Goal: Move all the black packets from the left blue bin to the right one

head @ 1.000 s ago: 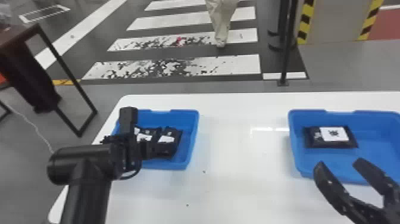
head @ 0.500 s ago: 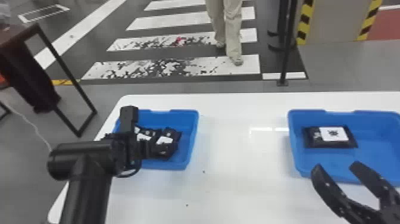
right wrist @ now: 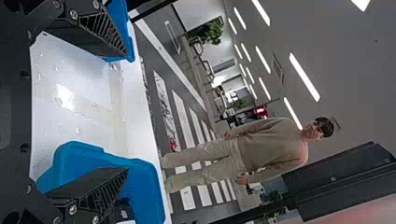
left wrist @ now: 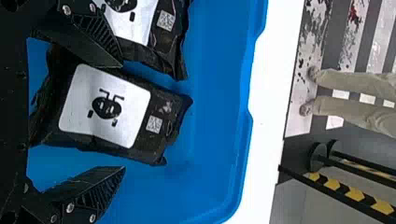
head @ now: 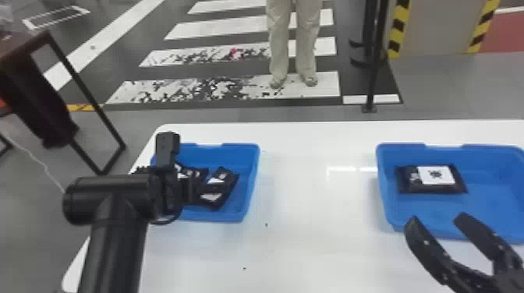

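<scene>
Over a white table (head: 315,249), the robot's left gripper (head: 190,190) reaches into the left blue bin (head: 249,187), set near the table's far left corner. In the left wrist view, its jaws stand apart on either side of a black packet (left wrist: 159,112), closed on nothing; whether either jaw touches the packet cannot be told. The packet lies with its white label (left wrist: 105,106) facing up. A second black packet (left wrist: 173,42), also labelled in white, lies beside it on the left. In the head view, the arm covers part of the bin, so a full count of its contents cannot be made.

To the right, past a stretch of bare tabletop, the right blue bin (head: 487,156) sits near the table's far edge. One labelled black packet (head: 405,189) lies flat inside, toward the bin's left side and nearer its far wall than its near one. The right gripper (head: 439,221) is at that bin's near side, its jaws spread wide and empty, the tips pointing away from the robot.

Beyond the table, white crossing stripes (head: 222,90) mark the dark floor, with a black pole (head: 375,74) standing to their right and yellow-and-black bands (head: 397,29) behind it.
</scene>
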You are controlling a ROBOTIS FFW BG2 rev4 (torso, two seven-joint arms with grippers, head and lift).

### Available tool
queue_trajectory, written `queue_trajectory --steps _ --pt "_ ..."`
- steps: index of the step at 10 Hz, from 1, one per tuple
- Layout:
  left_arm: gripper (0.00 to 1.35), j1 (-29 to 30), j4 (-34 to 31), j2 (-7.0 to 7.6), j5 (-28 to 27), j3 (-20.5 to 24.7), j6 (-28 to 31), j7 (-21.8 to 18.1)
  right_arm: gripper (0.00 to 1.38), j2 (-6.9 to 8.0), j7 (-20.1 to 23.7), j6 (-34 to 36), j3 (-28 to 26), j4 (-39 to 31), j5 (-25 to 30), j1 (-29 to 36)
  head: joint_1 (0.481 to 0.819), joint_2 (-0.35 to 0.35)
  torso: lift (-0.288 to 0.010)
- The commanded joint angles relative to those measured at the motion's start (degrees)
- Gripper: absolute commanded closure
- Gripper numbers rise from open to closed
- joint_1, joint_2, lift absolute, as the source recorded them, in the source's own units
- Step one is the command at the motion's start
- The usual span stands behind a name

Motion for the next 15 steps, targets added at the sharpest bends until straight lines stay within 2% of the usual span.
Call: queue_trajectory --steps 1,4,5,6,7,8,11,12,15 --pt "0.23 -1.58 1.40 0.07 -2.21 -0.09 2.24 0.19 0.16 -0.02 0.01 0.21 0.00 0.11 -0.49 0.00 0.695 0.241 -0.140" --pt "0.28 -2.56 4.36 -0.01 -0.84 -0.66 1.82 0.19 0.16 0.07 0.01 0.35 0.00 0.25 -0.60 -0.14 0.695 0.257 -0.140" --pt "0.49 -2.71 4.78 0.16 0.08 -1.00 1.82 0.19 0.16 -0.02 0.01 0.35 0.12 0.25 -0.60 -0.14 0.695 0.251 -0.140" --pt "0.85 -2.42 4.92 0.16 0.76 -1.00 1.68 0.10 0.16 -0.02 0.01 0.35 0.12 0.39 -0.72 -0.14 0.695 0.246 -0.140" --pt "1.09 -2.14 4.78 0.25 0.65 -1.11 -0.01 -0.25 0.16 -0.02 0.10 0.35 0.12 0.39 -0.72 -0.14 0.695 0.240 -0.140" --pt "1.14 -2.00 4.78 0.25 0.42 -1.23 -1.42 -0.95 0.16 -0.02 0.10 0.49 0.12 0.39 -0.72 -0.14 0.695 0.238 -0.140" --pt "1.16 -0.17 3.09 0.51 -0.95 -1.23 -5.21 -3.76 0.16 -0.02 0.36 0.63 0.12 0.39 -1.17 -0.14 0.695 0.233 -0.140" --pt "1.17 2.50 -0.99 0.43 0.19 0.03 -5.36 -4.11 0.16 -0.02 0.45 0.63 0.12 0.11 -1.17 -0.14 0.695 0.233 -0.140" --pt "1.17 11.78 -17.16 0.43 8.42 2.54 -5.64 -6.05 0.16 -0.02 1.07 0.63 0.12 -1.01 -1.74 -0.42 0.695 0.233 -0.140"
